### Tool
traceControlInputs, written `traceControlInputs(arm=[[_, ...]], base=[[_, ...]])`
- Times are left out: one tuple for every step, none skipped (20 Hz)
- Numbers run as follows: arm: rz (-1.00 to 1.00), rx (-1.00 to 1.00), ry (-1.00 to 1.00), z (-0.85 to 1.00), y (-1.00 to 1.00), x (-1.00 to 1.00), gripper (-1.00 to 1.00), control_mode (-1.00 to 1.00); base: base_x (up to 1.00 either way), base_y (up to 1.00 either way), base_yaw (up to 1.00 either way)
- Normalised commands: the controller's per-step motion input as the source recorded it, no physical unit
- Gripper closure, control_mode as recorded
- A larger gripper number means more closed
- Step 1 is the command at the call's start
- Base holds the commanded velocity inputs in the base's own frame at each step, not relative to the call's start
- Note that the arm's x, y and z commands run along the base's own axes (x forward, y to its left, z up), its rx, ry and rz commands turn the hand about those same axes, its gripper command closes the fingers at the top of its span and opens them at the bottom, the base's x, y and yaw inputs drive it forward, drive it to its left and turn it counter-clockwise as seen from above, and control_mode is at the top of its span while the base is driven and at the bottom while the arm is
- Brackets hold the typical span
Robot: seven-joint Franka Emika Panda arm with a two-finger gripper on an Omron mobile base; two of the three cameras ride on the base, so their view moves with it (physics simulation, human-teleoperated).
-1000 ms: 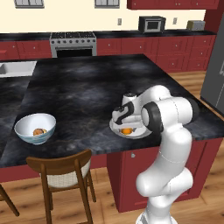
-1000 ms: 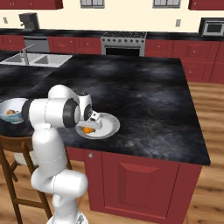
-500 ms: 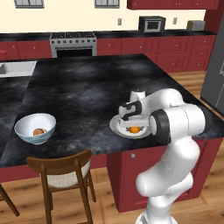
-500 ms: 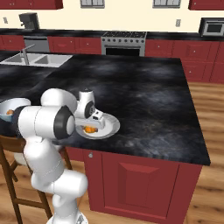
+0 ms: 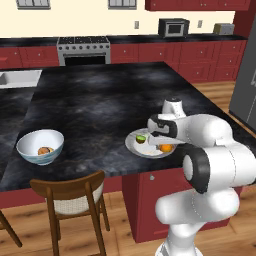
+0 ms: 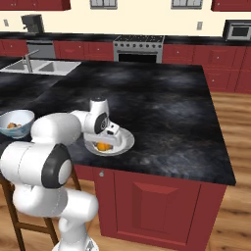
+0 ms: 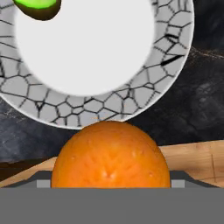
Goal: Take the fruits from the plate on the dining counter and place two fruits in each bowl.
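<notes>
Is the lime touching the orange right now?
Apart. The hand view shows bare white plate between the lime at its far edge and the orange held between the fingers; the left base view agrees.

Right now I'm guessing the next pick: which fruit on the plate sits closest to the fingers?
The lime; in the hand view the orange is already held between the fingers, while the green lime lies at the far rim.
</notes>
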Motion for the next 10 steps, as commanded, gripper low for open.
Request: traceControlInputs(arm=[[0.00,0.00,0.00,0.77,0.00,-0.14,1.00,-1.00],[0.00,0.00,0.00,0.72,0.03,-0.23,1.00,-1.00],[0.00,0.00,0.00,0.61,0.00,-0.36,1.00,-1.00],[0.01,0.00,0.00,0.56,0.00,-0.44,1.00,-1.00],[0.01,0.00,0.00,0.61,0.00,-0.54,1.00,-1.00],[0.00,0.00,-0.02,0.59,0.00,-0.60,1.00,-1.00],[0.01,0.00,-0.05,0.48,0.00,-0.61,1.00,-1.00],[0.00,0.00,-0.04,0.49,0.00,-0.35,1.00,-1.00],[0.00,0.00,-0.01,0.55,0.00,-0.40,1.00,-1.00],[0.00,0.00,-0.01,0.51,0.00,-0.42,1.00,-1.00]], base=[[0.00,0.00,0.00],[0.00,0.00,0.00],[0.00,0.00,0.00],[0.00,0.00,0.00],[0.00,0.00,0.00],[0.00,0.00,0.00],[0.00,0.00,0.00],[0.00,0.00,0.00],[0.00,0.00,0.00],[0.00,0.00,0.00]])
